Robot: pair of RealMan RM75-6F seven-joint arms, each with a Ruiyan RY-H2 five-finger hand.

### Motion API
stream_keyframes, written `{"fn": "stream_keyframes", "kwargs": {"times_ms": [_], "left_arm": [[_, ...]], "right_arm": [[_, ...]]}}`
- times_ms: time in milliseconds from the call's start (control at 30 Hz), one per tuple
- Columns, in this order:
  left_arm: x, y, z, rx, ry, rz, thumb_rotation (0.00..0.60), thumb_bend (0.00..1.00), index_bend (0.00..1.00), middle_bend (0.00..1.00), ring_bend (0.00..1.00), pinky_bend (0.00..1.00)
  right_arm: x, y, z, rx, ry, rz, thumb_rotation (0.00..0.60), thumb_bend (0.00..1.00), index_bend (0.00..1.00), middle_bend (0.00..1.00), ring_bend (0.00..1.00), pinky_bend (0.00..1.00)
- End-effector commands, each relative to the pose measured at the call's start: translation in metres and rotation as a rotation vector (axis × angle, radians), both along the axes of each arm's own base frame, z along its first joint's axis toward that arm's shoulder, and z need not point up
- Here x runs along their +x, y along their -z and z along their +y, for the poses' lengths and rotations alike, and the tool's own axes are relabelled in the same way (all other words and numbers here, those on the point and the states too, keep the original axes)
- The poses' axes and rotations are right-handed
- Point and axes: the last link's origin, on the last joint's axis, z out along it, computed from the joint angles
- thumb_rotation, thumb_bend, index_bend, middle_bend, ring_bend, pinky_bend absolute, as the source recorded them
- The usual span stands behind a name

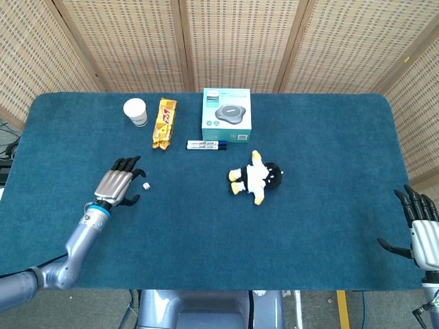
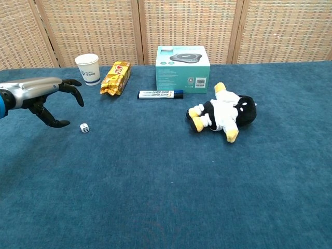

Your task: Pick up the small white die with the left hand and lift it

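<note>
I had the left hand (image 1: 118,186) hovering just beside the die (image 1: 146,186), fingers spread and curled a little downward, holding nothing. In the chest view the hand (image 2: 47,94) sat above the cloth with the die (image 2: 84,127) just to its right, near the fingertips but apart from them. The die lay flat on the table (image 1: 309,226), in front of the cup (image 1: 136,112) and snack bag (image 1: 163,123), well apart from the plush (image 1: 256,177). So I judged only the approach was done: the die was not yet touched, and the closing, pinching and lifting were all left. My right hand (image 1: 420,229) hovered at the table's far right edge, fingers apart, empty.
</note>
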Motion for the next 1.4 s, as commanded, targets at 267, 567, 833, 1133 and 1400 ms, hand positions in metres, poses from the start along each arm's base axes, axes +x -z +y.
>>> {"fn": "stream_keyframes", "kwargs": {"times_ms": [267,567,833,1133,1400], "left_arm": [[-0.003,0.036,0.02,0.001,-0.042,0.037,0.6,0.36,0.34,0.0,0.0,0.0],[0.0,0.058,0.025,-0.01,-0.05,0.039,0.6,0.36,0.4,0.0,0.0,0.0],[0.005,0.064,0.026,0.013,-0.044,0.036,0.6,0.36,0.43,0.0,0.0,0.0],[-0.002,0.061,0.029,0.044,-0.087,0.052,0.6,0.36,0.44,0.0,0.0,0.0],[-0.003,0.059,0.032,0.044,-0.101,0.048,0.6,0.36,0.53,0.0,0.0,0.0]], "right_arm": [[-0.004,0.002,-0.004,0.009,0.02,0.002,0.6,0.0,0.01,0.0,0.0,0.0],[-0.007,0.002,-0.006,0.014,0.035,0.0,0.6,0.0,0.01,0.0,0.0,0.0],[-0.008,0.001,-0.006,0.015,0.038,-0.007,0.6,0.0,0.01,0.0,0.0,0.0],[-0.009,0.0,-0.006,0.012,0.039,-0.015,0.6,0.0,0.01,0.0,0.0,0.0],[-0.009,0.0,-0.006,0.013,0.039,-0.016,0.6,0.0,0.01,0.0,0.0,0.0]]}}
